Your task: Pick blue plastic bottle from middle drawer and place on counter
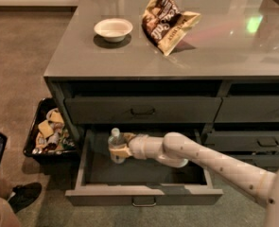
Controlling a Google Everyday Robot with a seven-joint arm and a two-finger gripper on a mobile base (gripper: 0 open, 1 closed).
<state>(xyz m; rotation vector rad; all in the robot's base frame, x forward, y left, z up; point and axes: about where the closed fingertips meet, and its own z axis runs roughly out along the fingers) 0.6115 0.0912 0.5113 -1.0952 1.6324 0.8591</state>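
Observation:
The middle drawer [143, 195] is pulled open under the counter [129, 56]. The blue plastic bottle [114, 142] stands upright at the drawer's back left, its white cap near the drawer opening's upper edge. My gripper [118, 148] reaches in from the right on the white arm, and its tan fingers are shut around the bottle's lower body. The bottle is lifted slightly off the drawer floor.
A white bowl [113, 29] and a brown snack bag [167, 20] sit on the counter. The shut top drawer [143, 110] lies just above the bottle. A black bin of snacks [49, 131] stands on the floor at the left. A person's shoe [23, 195] is at lower left.

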